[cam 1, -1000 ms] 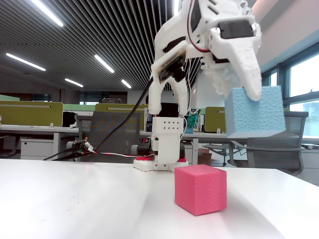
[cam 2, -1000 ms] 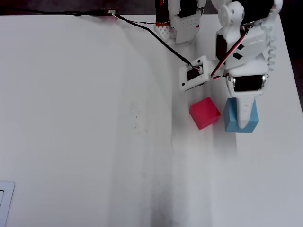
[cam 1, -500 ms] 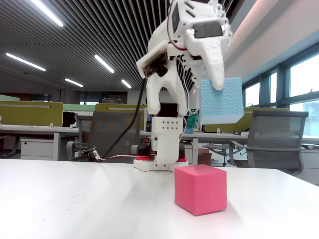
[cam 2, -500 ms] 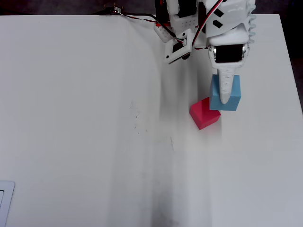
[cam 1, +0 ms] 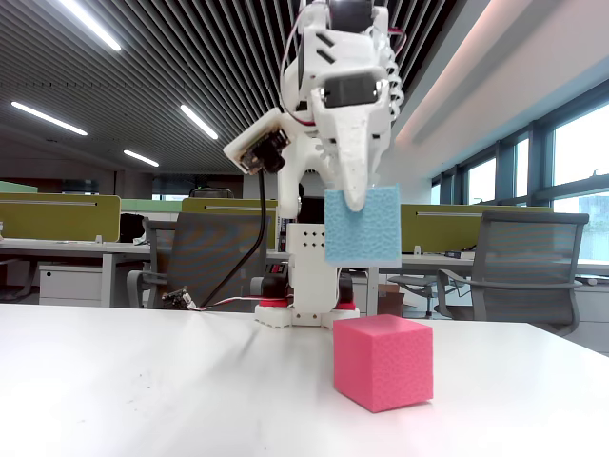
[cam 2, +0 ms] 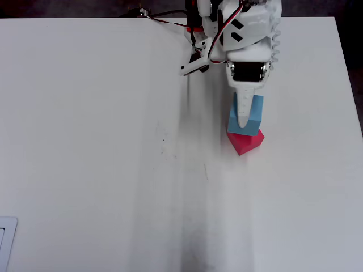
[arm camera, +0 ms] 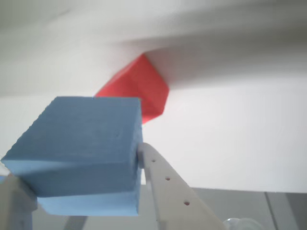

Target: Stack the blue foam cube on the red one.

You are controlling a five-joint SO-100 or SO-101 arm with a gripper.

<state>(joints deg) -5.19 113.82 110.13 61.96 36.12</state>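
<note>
The gripper (cam 1: 357, 205) pinches the blue foam cube (cam 1: 363, 226) between its two fingers and holds it in the air, clear of the white table (cam 1: 143, 381). In the fixed view the blue cube hangs above the red one (cam 1: 383, 361) and a little to its left, with open space between them. The red cube sits on the table in front of the arm's base (cam 1: 309, 286). In the overhead view the blue cube (cam 2: 252, 116) overlaps the far edge of the red cube (cam 2: 247, 141). From the wrist camera the blue cube (arm camera: 81, 148) fills the near left, one white finger (arm camera: 163, 177) against its side, the red cube (arm camera: 139, 88) beyond; the other finger is probably hidden behind the foam.
</note>
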